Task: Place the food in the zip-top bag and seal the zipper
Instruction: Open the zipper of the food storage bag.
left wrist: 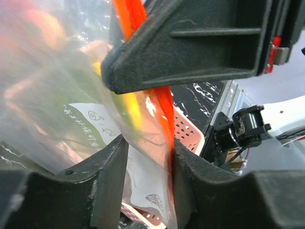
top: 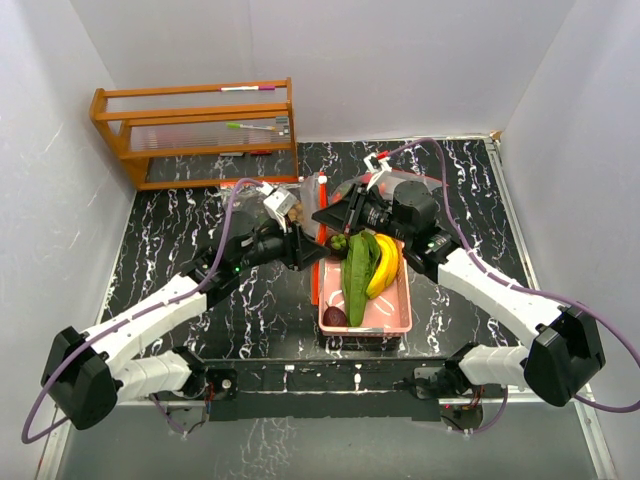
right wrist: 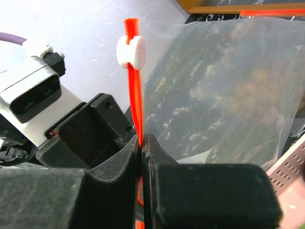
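Observation:
A clear zip-top bag [top: 345, 190] with an orange zipper strip [right wrist: 135, 90] and a white slider [right wrist: 130, 51] hangs between both grippers, at the pink basket's left edge. My right gripper [right wrist: 141, 138] is shut on the zipper strip below the slider; it also shows in the top view [top: 332, 215]. My left gripper [left wrist: 148, 143] is closing, with the bag's edge [left wrist: 143, 171] between its jaws and the strip against one finger [left wrist: 183, 162]. Yellow bananas [top: 385, 265], a leafy green vegetable [top: 358, 265] and a dark purple fruit [top: 335, 317] lie in the basket. Blurred orange and tan shapes [left wrist: 43, 24] show through the bag.
A wooden rack [top: 195, 130] holding pens stands at the back left. White walls close in the black marbled table [top: 200, 220] on three sides. The two arms meet over the basket's far end.

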